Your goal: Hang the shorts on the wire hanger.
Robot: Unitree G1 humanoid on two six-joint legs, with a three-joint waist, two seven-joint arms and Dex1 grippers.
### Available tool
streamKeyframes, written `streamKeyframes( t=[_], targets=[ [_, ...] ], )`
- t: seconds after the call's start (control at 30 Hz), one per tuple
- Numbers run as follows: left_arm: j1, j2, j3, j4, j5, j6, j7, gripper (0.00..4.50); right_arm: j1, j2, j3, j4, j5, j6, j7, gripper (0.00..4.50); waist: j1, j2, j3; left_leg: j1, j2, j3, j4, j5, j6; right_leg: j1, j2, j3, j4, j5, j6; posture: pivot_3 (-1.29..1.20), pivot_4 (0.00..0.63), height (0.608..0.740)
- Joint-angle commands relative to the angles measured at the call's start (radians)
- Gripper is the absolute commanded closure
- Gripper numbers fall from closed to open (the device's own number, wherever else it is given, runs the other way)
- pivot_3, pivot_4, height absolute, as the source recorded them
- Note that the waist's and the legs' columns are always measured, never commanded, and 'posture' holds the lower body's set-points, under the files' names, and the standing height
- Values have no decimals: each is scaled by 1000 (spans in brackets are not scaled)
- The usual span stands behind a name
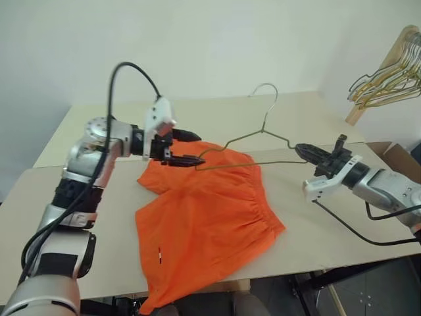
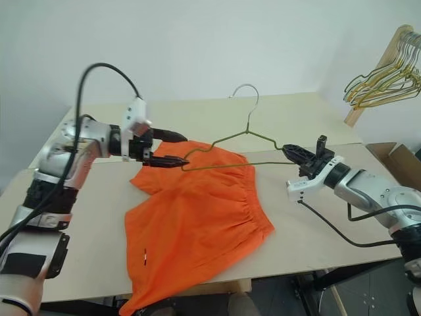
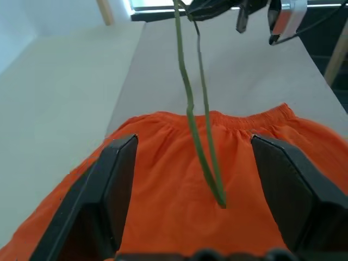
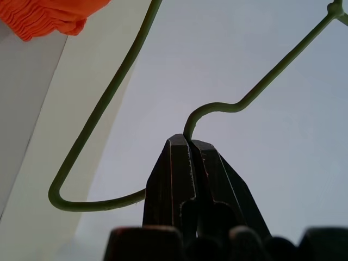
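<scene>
Clamping the wire hanger (image 1: 260,141) above the shorts (image 1: 207,217), right pincer (image 1: 304,153) faces the open left pincer (image 1: 191,148).

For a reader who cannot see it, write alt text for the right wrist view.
The right tool, shut, pinches the thin olive-grey wire hanger at one shoulder, the frame looping out beyond its tips. A corner of the orange shorts lies on the pale table behind.

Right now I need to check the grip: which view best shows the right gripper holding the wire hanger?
The right wrist view: the right gripper pinches the wire hanger close up. Both eye views show it from afar.
</scene>
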Motion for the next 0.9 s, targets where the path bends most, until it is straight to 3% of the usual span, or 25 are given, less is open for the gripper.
streamKeyframes(
  t=[0.03,0.17,0.2,0.3,0.57,0.77,0.9],
  targets=[
    [-52,-32,-31,45,46,-3,-5,901,-36,11,-23,-8,-10,-27,3,4500,-4,0,0,0,0,0,0,0,0,0,0,0,0,0,0,-129,0,740],
    [-66,-58,-91,70,92,27,-34,901,-35,21,-31,-25,-16,-39,17,4500,-17,0,0,0,0,0,0,0,0,0,0,0,1,0,0,-137,0,740],
    [-61,-58,-108,69,116,13,-31,1082,-35,21,-36,-30,-15,-41,21,4500,-20,0,0,0,0,0,0,0,0,0,0,0,1,0,0,-144,0,740],
    [-61,-68,-118,74,140,10,-27,1820,-33,20,-46,-39,-19,-42,26,4500,-26,1,-1,0,0,0,1,0,0,0,0,0,1,0,0,-146,0,740],
    [-50,-61,-133,69,183,-4,-63,4484,-52,25,-56,-38,-32,-24,28,4500,-35,1,-1,1,0,0,1,0,0,0,0,1,4,0,0,-147,0,740],
    [-55,-62,-140,83,208,2,-57,4484,-68,35,-59,-39,-36,-17,36,4500,-42,2,-1,1,0,-1,2,0,0,0,0,1,5,0,0,-145,0,740],
    [-60,-74,-125,100,220,8,-28,4500,-46,18,-64,-51,58,-68,111,3505,-44,2,-1,1,0,-1,2,0,0,0,0,1,5,0,0,-145,0,740]
  ],
)
